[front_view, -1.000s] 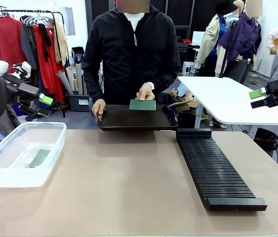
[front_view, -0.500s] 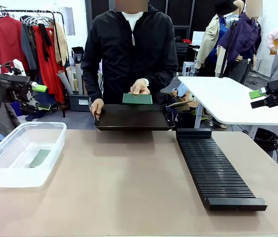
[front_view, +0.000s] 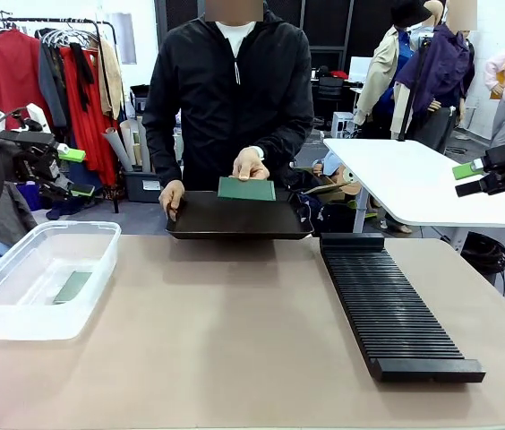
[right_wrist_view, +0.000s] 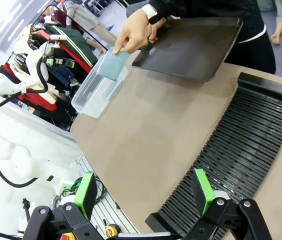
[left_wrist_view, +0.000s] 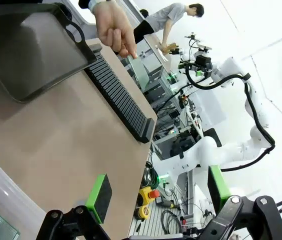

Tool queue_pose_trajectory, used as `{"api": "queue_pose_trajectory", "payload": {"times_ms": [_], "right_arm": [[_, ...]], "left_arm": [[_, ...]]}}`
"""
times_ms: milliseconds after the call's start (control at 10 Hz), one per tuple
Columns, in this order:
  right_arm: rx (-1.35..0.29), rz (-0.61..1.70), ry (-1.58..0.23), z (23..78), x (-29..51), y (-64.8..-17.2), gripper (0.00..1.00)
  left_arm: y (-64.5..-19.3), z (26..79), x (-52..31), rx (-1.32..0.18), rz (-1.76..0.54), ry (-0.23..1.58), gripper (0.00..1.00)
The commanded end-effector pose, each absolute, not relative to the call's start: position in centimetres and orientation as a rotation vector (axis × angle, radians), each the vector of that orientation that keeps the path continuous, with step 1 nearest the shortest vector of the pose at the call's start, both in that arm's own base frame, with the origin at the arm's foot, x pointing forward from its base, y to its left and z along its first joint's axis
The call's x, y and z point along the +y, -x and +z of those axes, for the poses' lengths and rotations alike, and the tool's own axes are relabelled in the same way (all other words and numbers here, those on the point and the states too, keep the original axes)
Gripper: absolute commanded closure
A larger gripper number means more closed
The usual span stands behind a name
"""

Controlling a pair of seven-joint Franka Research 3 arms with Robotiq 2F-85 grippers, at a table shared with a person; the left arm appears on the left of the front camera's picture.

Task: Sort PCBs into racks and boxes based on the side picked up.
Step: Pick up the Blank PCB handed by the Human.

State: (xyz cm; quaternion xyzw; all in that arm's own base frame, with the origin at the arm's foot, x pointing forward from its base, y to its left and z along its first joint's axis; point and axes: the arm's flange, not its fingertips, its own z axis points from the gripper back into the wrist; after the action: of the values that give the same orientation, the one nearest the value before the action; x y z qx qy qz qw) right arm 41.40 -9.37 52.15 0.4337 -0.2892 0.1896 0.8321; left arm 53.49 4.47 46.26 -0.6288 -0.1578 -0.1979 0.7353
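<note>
While a person at twelve o'clock holds one PCB (front_view: 246, 188) in a hand (front_view: 251, 166) above a black tray (front_view: 226, 220), both claws hang wide open and empty: the left gripper (front_view: 75, 173) at nine o'clock, the right gripper (front_view: 466, 179) at three. One board (front_view: 73, 287) lies in the clear box (front_view: 29, 324) at eight o'clock; the slotted rack (front_view: 396, 309) at four o'clock looks empty. Sorting seems barely begun, with the held PCB next to place.

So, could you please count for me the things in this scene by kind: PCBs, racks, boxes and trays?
PCBs: 2
Rack: 1
Clear box: 1
Black tray: 1
Total: 5
</note>
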Motion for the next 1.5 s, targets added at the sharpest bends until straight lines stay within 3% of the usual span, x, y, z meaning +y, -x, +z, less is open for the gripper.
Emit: {"api": "queue_pose_trajectory", "payload": {"times_ms": [0, 1000, 1400], "right_arm": [[-0.623, 0.407, -0.928, 52.2, -9.3, -41.3, 0.0], [-0.612, 0.406, -0.922, 51.9, -9.2, -41.6, 0.0], [-0.578, 0.354, -1.023, 50.8, -6.4, -44.2, 0.0]], "left_arm": [[-53.4, 46.3, 4.6, -0.356, -0.428, 1.387, 0.0], [-53.4, 46.3, 4.6, -0.356, -0.428, 1.387, 0.0], [-53.4, 46.3, 4.6, -0.356, -0.428, 1.387, 0.0]]}}
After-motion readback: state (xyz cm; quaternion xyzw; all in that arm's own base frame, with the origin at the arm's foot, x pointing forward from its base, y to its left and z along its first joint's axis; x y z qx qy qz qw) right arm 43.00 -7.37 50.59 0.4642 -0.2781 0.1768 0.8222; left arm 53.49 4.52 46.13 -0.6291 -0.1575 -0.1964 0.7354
